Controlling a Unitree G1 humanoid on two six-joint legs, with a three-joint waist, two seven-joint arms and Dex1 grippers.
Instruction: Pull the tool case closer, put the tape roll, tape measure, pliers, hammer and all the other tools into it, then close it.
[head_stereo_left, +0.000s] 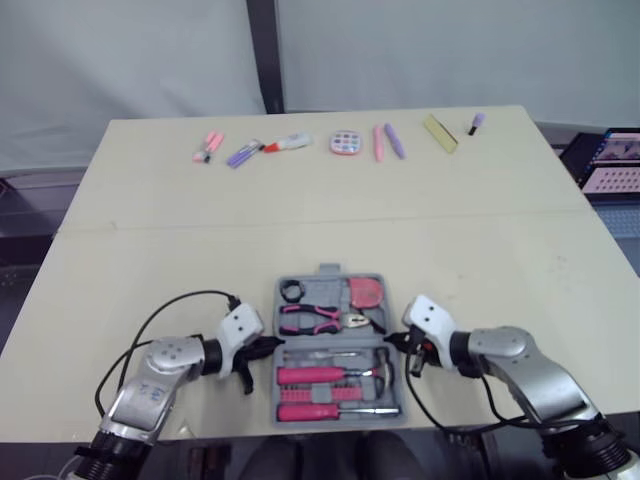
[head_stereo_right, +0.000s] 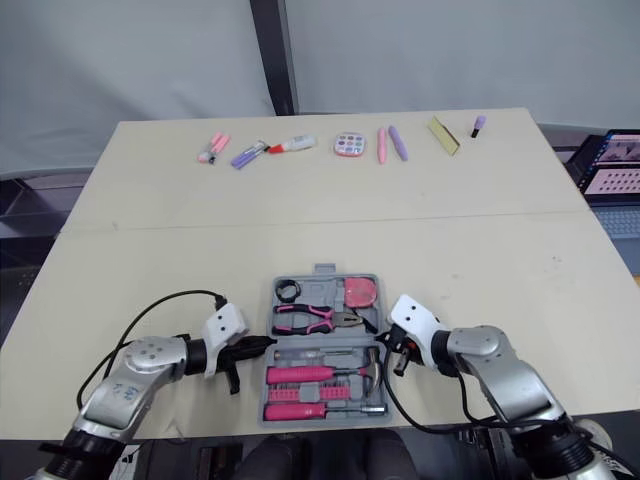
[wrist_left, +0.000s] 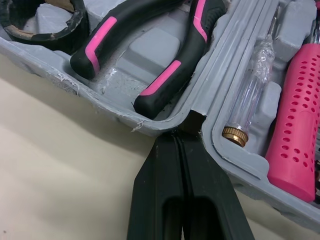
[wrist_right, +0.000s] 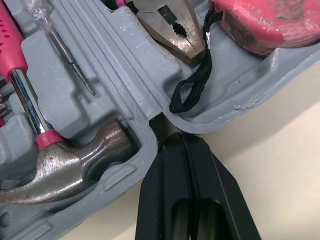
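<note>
Two halves of the tool case (head_stereo_left: 328, 270) lie open and flat on the beige table (head_stereo_left: 450, 230), at the lower centre of the left eye view, close to the table's bottom edge.

Upper half:
- The tape roll (head_stereo_left: 291, 292), a black ring, sits in the upper left pocket.
- The tape measure (head_stereo_left: 366, 293), red-pink, sits in the upper right pocket. Its black lanyard (wrist_right: 192, 85) trails beside the plier jaws.
- The pliers (head_stereo_left: 318, 319), with black-and-pink handles, lie across the pocket below those two.

Lower half:
- A clear-handled tester (wrist_left: 252, 95) lies in a narrow slot.
- The hammer (wrist_right: 65, 165) is seated with its pink handle toward frame left and its steel head in the right-hand pocket.
- A pink-handled screwdriver (head_stereo_left: 315, 411) lies in the lowest slot.

The left gripper (head_stereo_left: 270, 344) is at the case's left rim. Its fingers are pressed together with only a thin seam between them. The tip touches the notch where the two halves meet, and nothing is held.

The right gripper (head_stereo_left: 392, 342) mirrors it at the right rim. It is likewise clenched and holds nothing, with its tip against the notch just beside the hammer head.

A row of pens and markers (head_stereo_left: 243, 153) lies along the table's far edge, at the top of the frame and well apart from the case. A laptop screen (head_stereo_left: 612, 160) shows at the right edge, off the table.
</note>
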